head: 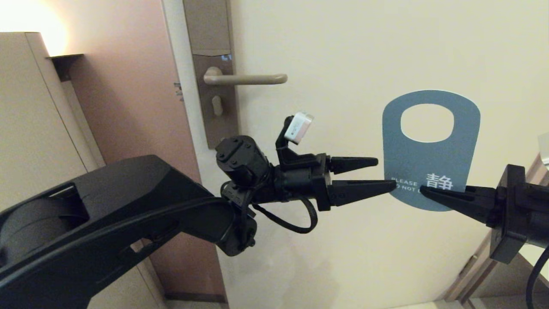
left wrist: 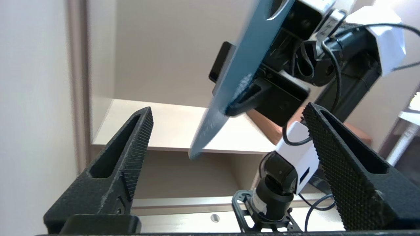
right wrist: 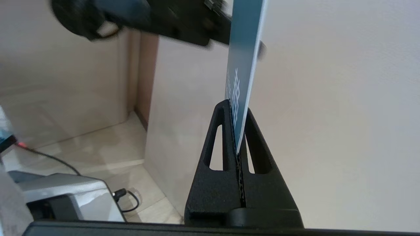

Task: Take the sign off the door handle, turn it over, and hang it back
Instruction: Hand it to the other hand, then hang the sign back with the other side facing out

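Nearest the head camera, the left arm's black housing (head: 107,214) fills the lower left and reaches toward the sign, carrying a small white wrist camera (head: 299,125) above its fingers. At its end the left gripper (head: 381,174) holds nothing: its jaws stand wide apart, the lower fingertip just at the sign's left edge and the upper one short of it. From the left wrist, the two ribbed fingers (left wrist: 134,147) frame the sign's edge with clear air on both sides.

Opposite, on the other side of the sign, the right gripper (head: 422,190) comes in from the right edge of the head view and is clamped tight on the sign (head: 431,150). It pinches the lower rim, beside the white character printed there. From the right wrist the card stands upright between the two closed fingers (right wrist: 259,144), its blue face turned toward the robot.

So the sign hangs in the air, off the door handle (head: 246,78), to the right of it and lower, with its oval hole uppermost. "PLEASE" and part of a second line show at its lower left.

Behind the sign lies the pale door (head: 343,51). The door handle sits level on the tall brownish lock plate (head: 212,86), bare, its rounded tip pointing toward the sign's side. Left of the plate are the reddish-brown door frame wall (head: 133,86) and a beige cabinet (head: 25,107).
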